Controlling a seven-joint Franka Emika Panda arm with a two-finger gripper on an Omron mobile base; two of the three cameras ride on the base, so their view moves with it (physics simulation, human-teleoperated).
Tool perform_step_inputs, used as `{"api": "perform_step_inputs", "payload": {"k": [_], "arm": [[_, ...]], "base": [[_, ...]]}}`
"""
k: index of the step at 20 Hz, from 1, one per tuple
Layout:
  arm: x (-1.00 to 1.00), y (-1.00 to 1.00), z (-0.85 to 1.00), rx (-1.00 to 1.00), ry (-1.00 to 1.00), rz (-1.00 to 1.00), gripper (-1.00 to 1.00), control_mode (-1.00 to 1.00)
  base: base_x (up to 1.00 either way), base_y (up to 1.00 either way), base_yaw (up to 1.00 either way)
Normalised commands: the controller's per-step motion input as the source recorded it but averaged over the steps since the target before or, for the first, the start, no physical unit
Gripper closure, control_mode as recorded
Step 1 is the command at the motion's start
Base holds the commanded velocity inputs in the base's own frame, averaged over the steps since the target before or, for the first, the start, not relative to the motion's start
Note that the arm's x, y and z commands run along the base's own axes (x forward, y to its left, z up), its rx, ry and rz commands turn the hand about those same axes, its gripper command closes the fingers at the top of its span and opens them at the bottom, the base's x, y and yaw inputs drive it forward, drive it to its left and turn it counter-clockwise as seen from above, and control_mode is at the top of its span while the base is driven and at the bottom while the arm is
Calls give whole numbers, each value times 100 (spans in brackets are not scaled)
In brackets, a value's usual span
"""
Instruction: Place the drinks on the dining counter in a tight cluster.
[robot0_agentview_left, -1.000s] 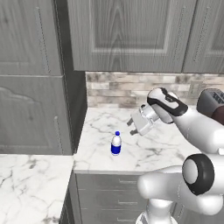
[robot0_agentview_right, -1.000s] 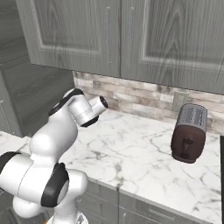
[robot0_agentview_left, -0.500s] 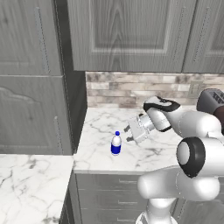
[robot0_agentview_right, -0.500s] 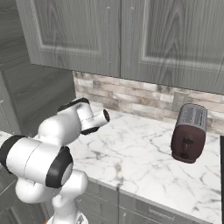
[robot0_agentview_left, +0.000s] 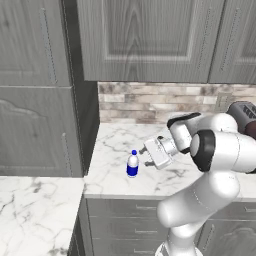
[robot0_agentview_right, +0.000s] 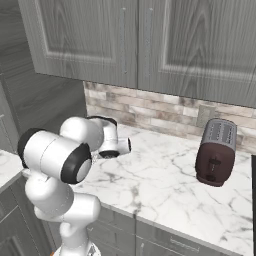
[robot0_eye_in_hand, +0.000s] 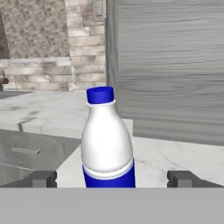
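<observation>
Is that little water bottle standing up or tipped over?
Standing up. The water bottle rests on its base on the worktop, blue cap on top.

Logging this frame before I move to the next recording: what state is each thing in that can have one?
water bottle: upright on the marble worktop, blue cap on, not gripped.
claw: open, level with the bottle, a finger tip either side of it in the hand view, not touching.
toaster: upright, slots empty.
upper cabinets: doors closed.

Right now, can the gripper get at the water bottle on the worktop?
Probably yes. The gripper is open, level with the upright water bottle and just beside it; in the hand view the bottle sits centred between the fingertips, with nothing between them.
</observation>
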Motion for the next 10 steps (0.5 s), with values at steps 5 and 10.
{"api": "perform_step_inputs", "payload": {"k": [5, 10], "arm": [[-27, 0, 12, 4, -1, 11, -100, -100], [-4, 2, 2, 3, 0, 1, -100, -100]], "base": [[0, 0, 0], [0, 0, 0]]}}
